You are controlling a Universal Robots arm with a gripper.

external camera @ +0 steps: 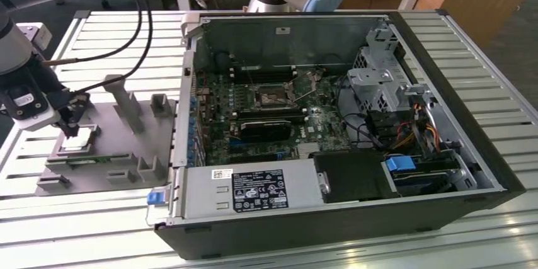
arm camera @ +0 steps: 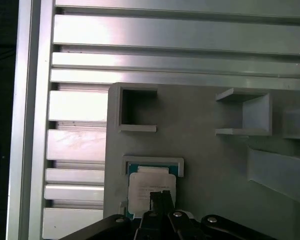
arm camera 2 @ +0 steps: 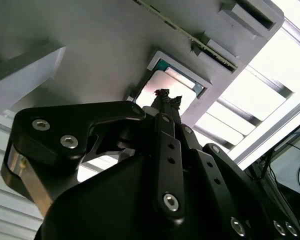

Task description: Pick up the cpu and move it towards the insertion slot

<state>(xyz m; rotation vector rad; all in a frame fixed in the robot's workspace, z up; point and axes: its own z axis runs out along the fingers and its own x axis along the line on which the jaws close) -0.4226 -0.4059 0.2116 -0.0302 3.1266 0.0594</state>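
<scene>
**Tool poised over the cpu on a tray beside an open computer case, both on the desk.**

In the exterior view the tray lies at the left of the desk and the case just beside it on the right. The cpu sits in a recess near the tray's left edge, directly under the tool's tips. The insertion slot lies on the motherboard inside the case, well apart from the cpu. A heatsink sits just in front of the slot, and a power supply nearer still.

Hand points down; pinched closed.
</scene>
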